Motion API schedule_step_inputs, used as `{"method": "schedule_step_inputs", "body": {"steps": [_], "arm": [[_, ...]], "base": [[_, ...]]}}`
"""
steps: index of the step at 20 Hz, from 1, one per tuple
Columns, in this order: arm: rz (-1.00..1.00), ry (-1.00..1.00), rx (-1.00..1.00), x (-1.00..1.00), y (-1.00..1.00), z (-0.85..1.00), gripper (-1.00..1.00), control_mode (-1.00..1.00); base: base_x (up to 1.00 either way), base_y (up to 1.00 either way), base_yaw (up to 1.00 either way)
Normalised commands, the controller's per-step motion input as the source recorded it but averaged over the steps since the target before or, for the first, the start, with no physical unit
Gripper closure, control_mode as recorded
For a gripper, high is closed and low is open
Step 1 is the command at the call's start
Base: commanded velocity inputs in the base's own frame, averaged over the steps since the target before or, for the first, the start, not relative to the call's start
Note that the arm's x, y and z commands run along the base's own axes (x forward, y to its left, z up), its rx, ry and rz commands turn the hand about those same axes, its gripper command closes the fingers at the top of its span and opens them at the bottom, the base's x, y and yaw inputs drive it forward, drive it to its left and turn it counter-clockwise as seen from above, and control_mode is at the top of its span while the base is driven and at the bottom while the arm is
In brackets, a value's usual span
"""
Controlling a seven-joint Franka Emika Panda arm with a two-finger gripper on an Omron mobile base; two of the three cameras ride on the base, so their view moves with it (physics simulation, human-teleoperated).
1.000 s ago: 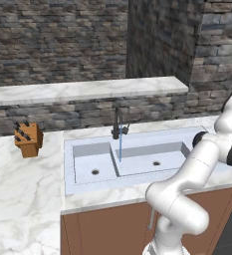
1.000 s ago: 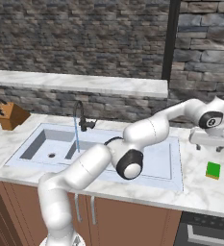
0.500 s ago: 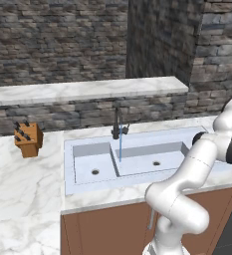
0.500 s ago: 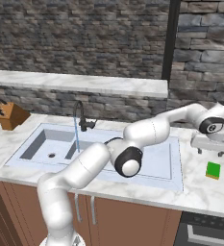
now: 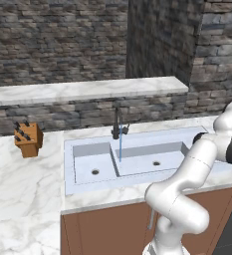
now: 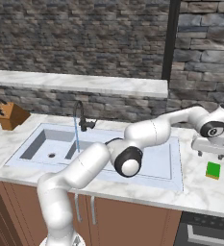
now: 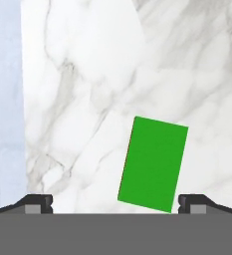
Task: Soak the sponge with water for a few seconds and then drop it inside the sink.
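The sponge (image 6: 212,169) lies flat on the marble counter, right of the sink (image 6: 34,144), green face up. My gripper (image 6: 210,154) hangs just above it, open. In the hand view the sponge (image 7: 153,163) is a tilted green rectangle between the two fingertips and nearer the right one (image 7: 197,201); my gripper (image 7: 116,203) holds nothing. A thin light-blue stream of water (image 5: 120,147) runs from the dark faucet (image 5: 117,122) down into the sink (image 5: 137,168). The same water (image 6: 76,137) falls near the basin divider.
A wooden knife block (image 5: 28,139) stands on the counter left of the sink. A raised stone ledge (image 5: 87,90) runs behind the faucet. The sink's pale rim (image 7: 8,99) lies left of the sponge. An oven front (image 6: 205,233) sits below the counter.
The hand has come down and slightly right toward the sponge on the counter. The sponge has not moved and the water keeps running.
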Motion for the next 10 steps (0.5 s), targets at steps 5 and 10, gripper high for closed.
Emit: {"method": "schedule_step_inputs", "body": {"steps": [5, 10], "arm": [[0.00, 0.00, 0.06, 0.00, -0.11, 0.00, -1.00, -1.00], [0.00, 0.00, 0.04, 0.00, -0.25, -0.03, -1.00, -1.00]], "base": [[0.00, 0.00, 0.00], [0.00, 0.00, 0.00]]}}
